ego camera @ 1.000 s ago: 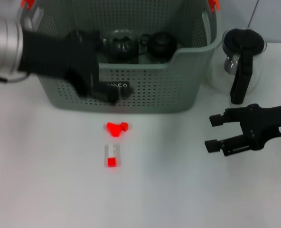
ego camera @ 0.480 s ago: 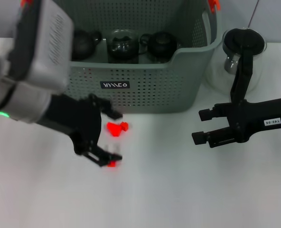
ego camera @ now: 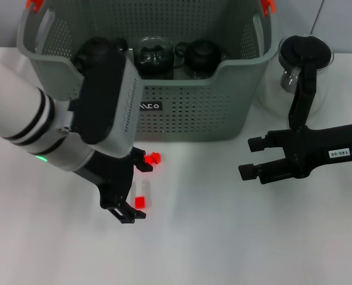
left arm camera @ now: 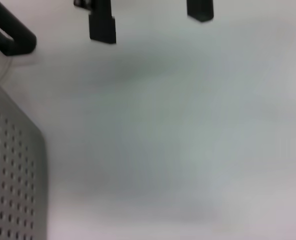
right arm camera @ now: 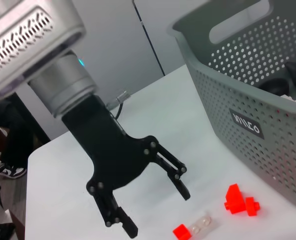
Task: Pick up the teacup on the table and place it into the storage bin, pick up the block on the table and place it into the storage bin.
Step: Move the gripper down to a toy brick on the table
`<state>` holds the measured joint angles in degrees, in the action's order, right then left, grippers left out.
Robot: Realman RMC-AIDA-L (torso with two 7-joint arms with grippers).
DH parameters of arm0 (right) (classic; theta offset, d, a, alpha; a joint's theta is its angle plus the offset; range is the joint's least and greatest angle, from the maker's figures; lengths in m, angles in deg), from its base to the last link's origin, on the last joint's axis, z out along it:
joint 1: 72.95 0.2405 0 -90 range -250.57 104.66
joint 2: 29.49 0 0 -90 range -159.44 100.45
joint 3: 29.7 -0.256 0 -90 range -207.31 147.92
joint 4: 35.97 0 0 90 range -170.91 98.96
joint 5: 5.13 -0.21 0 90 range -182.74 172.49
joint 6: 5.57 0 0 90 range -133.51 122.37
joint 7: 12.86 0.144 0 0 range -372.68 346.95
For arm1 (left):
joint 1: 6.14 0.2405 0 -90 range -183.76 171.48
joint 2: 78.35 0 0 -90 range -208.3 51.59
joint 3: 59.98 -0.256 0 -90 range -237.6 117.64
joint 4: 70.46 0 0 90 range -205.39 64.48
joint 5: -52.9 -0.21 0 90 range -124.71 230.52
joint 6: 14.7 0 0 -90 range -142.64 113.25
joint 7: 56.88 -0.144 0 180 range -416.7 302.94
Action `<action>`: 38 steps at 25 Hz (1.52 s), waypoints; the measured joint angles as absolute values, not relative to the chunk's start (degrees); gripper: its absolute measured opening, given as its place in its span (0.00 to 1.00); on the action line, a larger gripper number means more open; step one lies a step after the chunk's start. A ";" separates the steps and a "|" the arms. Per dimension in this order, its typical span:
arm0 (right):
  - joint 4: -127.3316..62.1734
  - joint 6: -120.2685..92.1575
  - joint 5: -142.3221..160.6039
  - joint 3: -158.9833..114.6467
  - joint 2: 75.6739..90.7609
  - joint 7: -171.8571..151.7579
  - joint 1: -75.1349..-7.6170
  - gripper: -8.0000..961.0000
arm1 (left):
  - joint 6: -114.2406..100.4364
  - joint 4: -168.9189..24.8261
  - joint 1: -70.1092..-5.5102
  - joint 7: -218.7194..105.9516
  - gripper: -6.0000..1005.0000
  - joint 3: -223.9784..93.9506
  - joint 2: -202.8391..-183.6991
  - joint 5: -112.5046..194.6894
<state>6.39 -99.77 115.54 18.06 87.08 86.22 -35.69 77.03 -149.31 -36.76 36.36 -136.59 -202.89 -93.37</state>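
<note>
The left hand (ego camera: 130, 187) hangs low over the white counter (ego camera: 223, 249), just in front of the storage bin (ego camera: 182, 113), with its two black fingers (right arm camera: 175, 175) spread wide apart and nothing between them. In the right wrist view the same hand (right arm camera: 153, 207) shows from the side, fingers pointing down toward the counter. Between and just beside its fingertips lies a small block (ego camera: 140, 195), a clear piece with a red cube at its near end; in the right wrist view this block (right arm camera: 193, 226) sits just past the fingertips, not touched by them as far as can be seen. A second, all-red block (ego camera: 151, 159) lies a little nearer the bin, partly hidden behind the hand in the head view and plain in the right wrist view (right arm camera: 240, 202).

The storage bin, grey-green and perforated with orange clips at its handles, stands at the back of the counter. Inside it, along the far wall, sit dark teapots (ego camera: 203, 56) and a clear glass one (ego camera: 152, 52).

The right hand (ego camera: 260, 159) hovers over the counter off to the right, well apart from the blocks, its fingers parted and empty. Behind it stands a glass pitcher (ego camera: 298, 74) with a black handle, just beside the bin's right end.
</note>
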 joint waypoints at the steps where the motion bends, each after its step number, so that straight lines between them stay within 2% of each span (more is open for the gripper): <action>1: 6.38 -99.78 115.54 18.00 87.08 86.23 -35.75 0.96 | 76.75 -148.89 -36.92 36.34 0.87 -136.92 -202.87 -93.54; 15: 5.77 -99.79 115.71 17.76 86.82 86.36 -35.97 0.96 | 74.54 -146.98 -37.69 38.74 0.86 -138.67 -202.88 -94.22; 24: 5.77 -99.38 115.73 17.76 86.46 86.41 -35.74 0.96 | 72.84 -147.70 -38.70 61.60 0.86 -138.80 -202.89 -94.25; 38: 6.36 -99.49 116.08 19.04 85.92 85.58 -34.42 0.96 | 74.03 -143.18 -43.74 91.88 0.85 -140.86 -202.55 -99.20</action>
<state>6.36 -99.49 116.08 19.04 85.92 85.58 -34.42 74.03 -143.18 -43.74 91.88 -140.86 -202.55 -99.20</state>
